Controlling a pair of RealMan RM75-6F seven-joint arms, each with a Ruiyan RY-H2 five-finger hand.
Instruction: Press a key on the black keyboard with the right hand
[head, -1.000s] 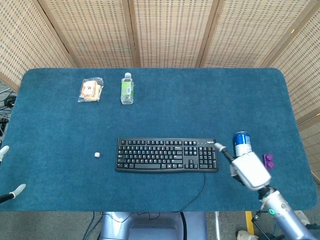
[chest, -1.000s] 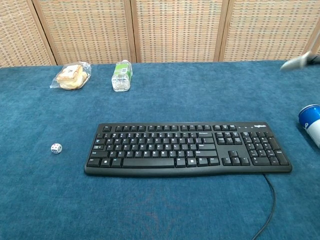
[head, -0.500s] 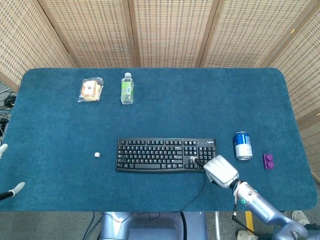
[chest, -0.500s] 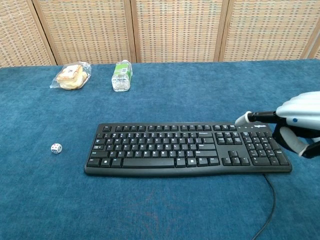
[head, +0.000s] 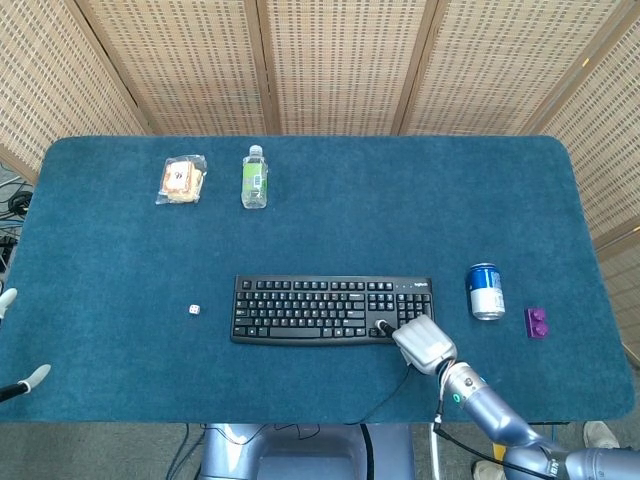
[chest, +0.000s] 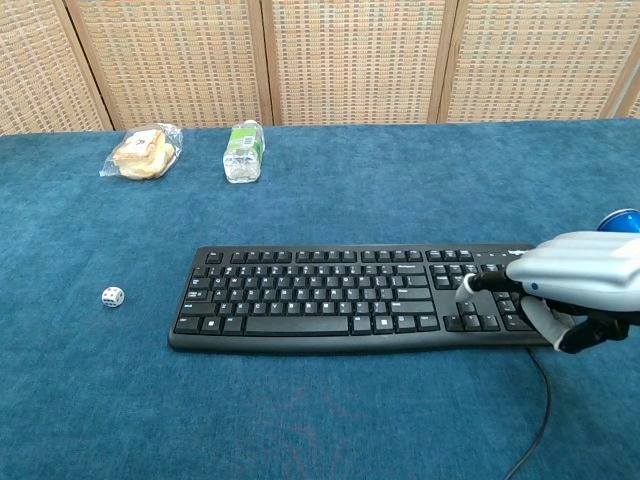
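Observation:
The black keyboard lies at the table's front middle, its cable running off the near edge. My right hand hovers low over the keyboard's right end, one finger stretched out with its tip on or just above the arrow keys; the other fingers are curled under and hold nothing. Only two fingertips of my left hand show at the far left edge of the head view, spread apart and holding nothing.
A blue can stands right of the keyboard, with a small purple block to its right. A white die lies left of the keyboard. A wrapped bun and a lying bottle sit at the back left.
My right hand has swung leftward and down from beside the can to the keyboard's right end, its outstretched finger now at the arrow keys. The left hand has stayed put.

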